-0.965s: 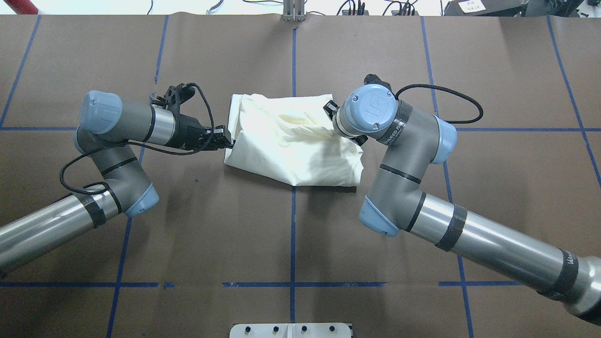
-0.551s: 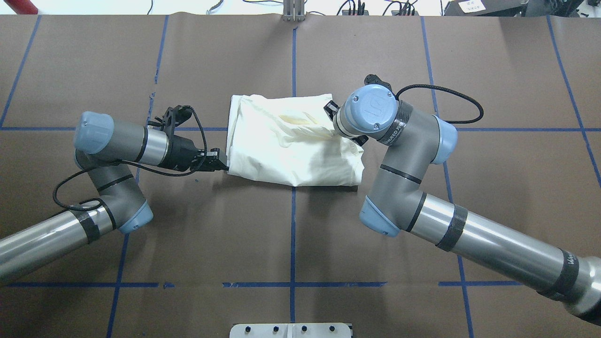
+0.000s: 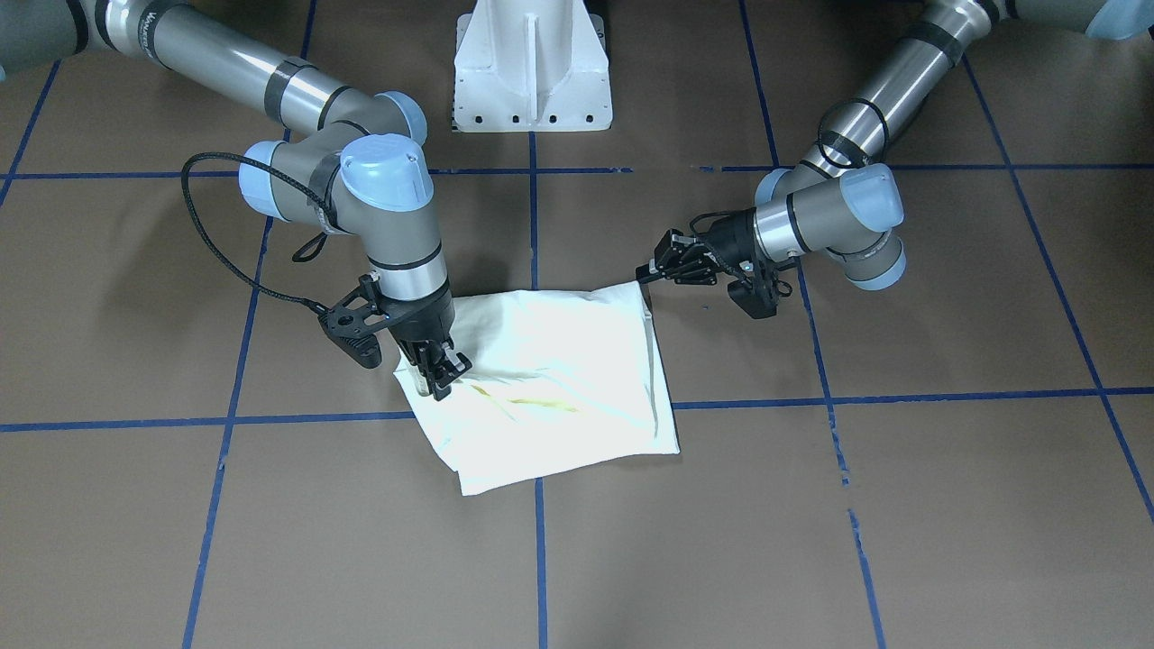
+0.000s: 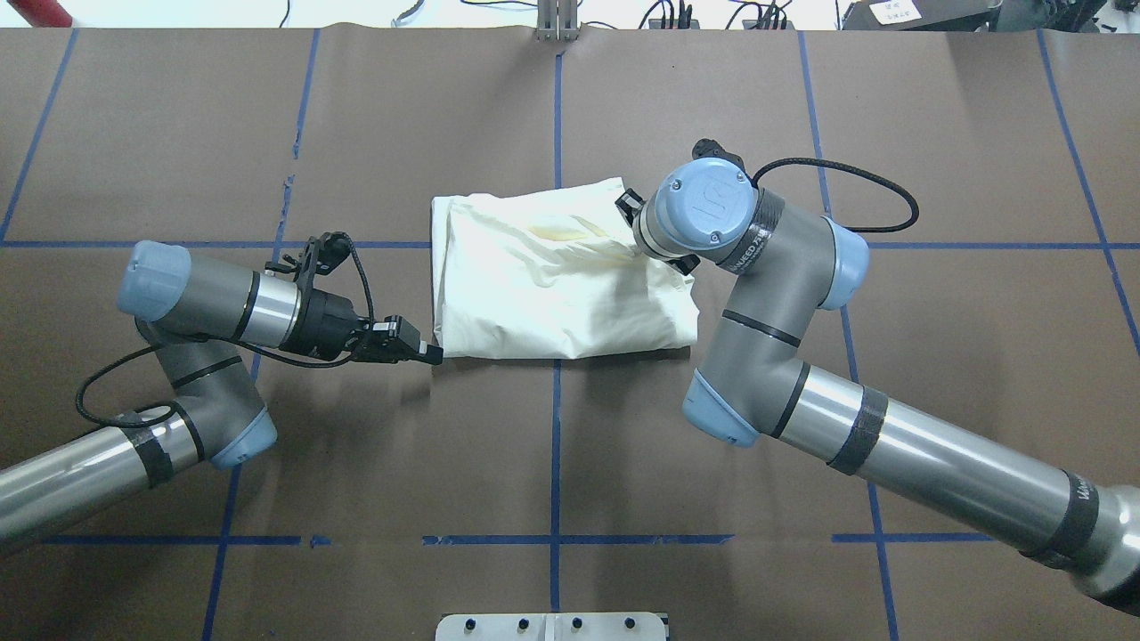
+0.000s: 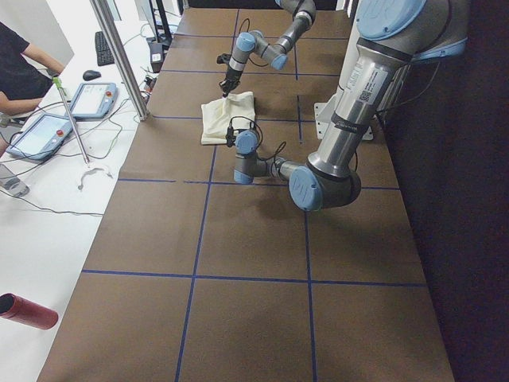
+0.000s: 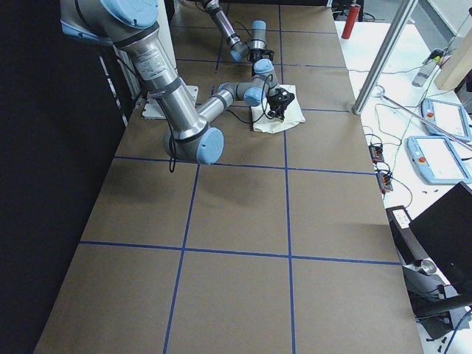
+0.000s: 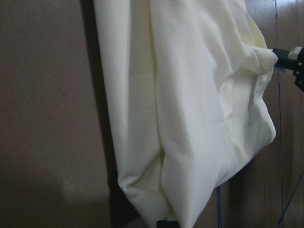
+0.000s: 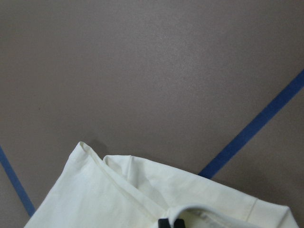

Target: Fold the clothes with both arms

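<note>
The cream-white shirt (image 4: 552,285) lies folded into a rough rectangle at the table's middle, with faint yellow marks (image 3: 541,404) showing through the cloth. My left gripper (image 4: 434,354) lies low along the table and is shut on the shirt's near-left corner; the same gripper (image 3: 644,274) meets that corner in the front-facing view. The left wrist view shows the cloth (image 7: 190,95) running down to the fingertips. My right gripper (image 3: 442,374) points straight down, shut on a raised bit of the shirt's right edge. In the overhead view the right wrist hides it. The right wrist view shows layered hems (image 8: 118,194).
Blue tape lines grid the brown table. The white pedestal (image 3: 532,68) stands at the robot's side. Beyond the far edge are a person (image 5: 20,72), tablets (image 6: 442,158) and cables. A red cylinder (image 5: 28,310) lies off the table's corner.
My left gripper has moved back toward the robot's side, drawing the shirt's near-left corner with it, so the near edge now lies straighter. The right arm has hardly moved.
</note>
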Action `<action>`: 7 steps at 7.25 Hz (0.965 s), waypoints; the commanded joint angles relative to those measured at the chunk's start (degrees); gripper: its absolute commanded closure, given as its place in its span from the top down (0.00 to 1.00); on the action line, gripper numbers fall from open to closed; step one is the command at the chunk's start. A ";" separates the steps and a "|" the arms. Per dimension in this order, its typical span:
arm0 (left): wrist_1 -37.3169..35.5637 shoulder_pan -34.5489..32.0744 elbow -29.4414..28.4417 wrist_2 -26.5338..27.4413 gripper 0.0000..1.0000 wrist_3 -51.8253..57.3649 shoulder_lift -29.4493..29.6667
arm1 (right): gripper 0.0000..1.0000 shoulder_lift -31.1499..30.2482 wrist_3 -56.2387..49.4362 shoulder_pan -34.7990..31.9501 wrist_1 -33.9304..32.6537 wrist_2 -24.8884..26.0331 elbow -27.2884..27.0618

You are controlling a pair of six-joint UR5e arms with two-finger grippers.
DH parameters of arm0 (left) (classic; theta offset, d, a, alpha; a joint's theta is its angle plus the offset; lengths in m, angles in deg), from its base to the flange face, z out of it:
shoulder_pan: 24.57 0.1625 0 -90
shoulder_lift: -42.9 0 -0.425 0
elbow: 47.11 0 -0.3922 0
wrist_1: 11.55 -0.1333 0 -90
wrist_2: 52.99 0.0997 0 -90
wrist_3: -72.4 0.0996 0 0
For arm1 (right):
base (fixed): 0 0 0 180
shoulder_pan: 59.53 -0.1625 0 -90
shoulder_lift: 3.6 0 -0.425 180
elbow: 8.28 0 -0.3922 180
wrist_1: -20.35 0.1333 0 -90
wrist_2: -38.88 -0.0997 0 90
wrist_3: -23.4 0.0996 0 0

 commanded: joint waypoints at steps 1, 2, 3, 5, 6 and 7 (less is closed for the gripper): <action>-0.31 0.01 5.22 -1.17 0.00 -4.97 -2.61 | 0.00 -0.09 -0.12 -0.36 -0.09 0.00 0.04; -0.76 0.10 5.16 0.92 0.00 -8.03 -1.74 | 0.00 0.00 -0.38 -0.45 -0.09 0.00 0.04; -5.81 0.10 5.24 3.21 0.00 -8.24 0.70 | 0.00 0.00 -0.99 -0.45 0.00 0.00 0.04; -14.97 0.36 5.16 6.37 0.00 -7.36 4.15 | 0.00 -0.09 -1.53 -0.53 0.00 0.00 0.04; -15.95 0.45 4.98 6.74 0.00 -5.27 3.89 | 0.00 -0.18 -1.88 -0.53 0.00 0.00 0.04; -18.75 0.36 4.89 8.92 0.00 -2.81 4.07 | 0.00 -0.35 -1.97 -0.53 0.00 0.00 0.04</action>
